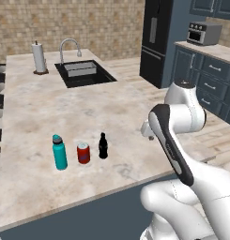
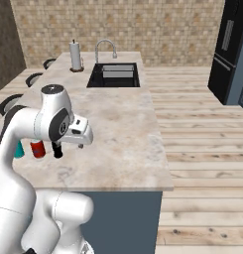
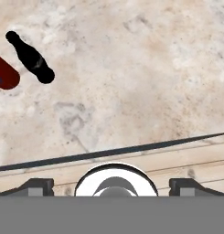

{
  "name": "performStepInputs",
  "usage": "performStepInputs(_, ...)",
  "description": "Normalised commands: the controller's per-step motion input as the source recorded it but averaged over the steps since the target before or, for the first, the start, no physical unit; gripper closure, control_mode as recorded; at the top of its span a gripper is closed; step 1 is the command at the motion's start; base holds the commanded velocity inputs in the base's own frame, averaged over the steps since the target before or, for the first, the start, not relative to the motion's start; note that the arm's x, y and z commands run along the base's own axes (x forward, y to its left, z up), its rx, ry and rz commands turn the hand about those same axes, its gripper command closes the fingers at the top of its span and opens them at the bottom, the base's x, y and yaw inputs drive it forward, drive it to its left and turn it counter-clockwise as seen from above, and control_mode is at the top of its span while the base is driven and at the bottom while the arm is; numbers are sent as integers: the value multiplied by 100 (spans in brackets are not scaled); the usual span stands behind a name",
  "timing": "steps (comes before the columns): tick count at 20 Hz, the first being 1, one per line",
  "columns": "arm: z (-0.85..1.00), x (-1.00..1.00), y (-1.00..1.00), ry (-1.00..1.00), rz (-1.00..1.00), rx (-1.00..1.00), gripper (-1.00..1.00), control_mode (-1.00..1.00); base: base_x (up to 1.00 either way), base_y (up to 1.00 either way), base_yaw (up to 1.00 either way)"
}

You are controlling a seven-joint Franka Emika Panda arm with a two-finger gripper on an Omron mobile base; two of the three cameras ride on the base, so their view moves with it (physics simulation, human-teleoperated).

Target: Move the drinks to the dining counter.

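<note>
**Three drinks stand on the island top, gripper spread wide above its near edge**

Arm pose first: the white arm rises from the base, folds at a dark-lined elbow, and carries its hand out over the near edge of the dining counter [image 1: 36,108]. In the left base view the hand peeks out as a small white block just left of the forearm; in the right base view it juts rightward from the upper joint, above the beige top. The gripper [image 3: 111,183] looks straight down, its two dark finger tips set far apart at the bottom corners of the hand view, with nothing between them. Below it lie bare marble and the counter's dark front edge.

From left to right on the counter, near its front edge: the teal bottle [image 1: 59,152] with a dark cap, upright; just beside it the short red can [image 1: 83,153], also upright, with a dark bluish patch on its side too blurred to read; then the small black bottle [image 1: 103,146], upright and close to the can. The three stand in a row, apart from one another. In the hand view the black bottle and part of the can lie at upper left, well away from the finger tips.

No writing or brand can be read on any drink.

Farther back sit a paper towel roll [image 1: 39,57], a chrome faucet [image 1: 69,47] and the black sink [image 1: 83,74].
</note>
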Motion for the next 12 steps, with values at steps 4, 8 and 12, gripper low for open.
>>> performStepInputs(4,0,0,0,0,0,0,-100,-100,0,0,0)
performStepInputs(8,0,0,0,0,0,0,-100,100,-10,-5,-2)
performStepInputs(12,0,0,0,0,0,0,-100,100,-49,-44,-21)
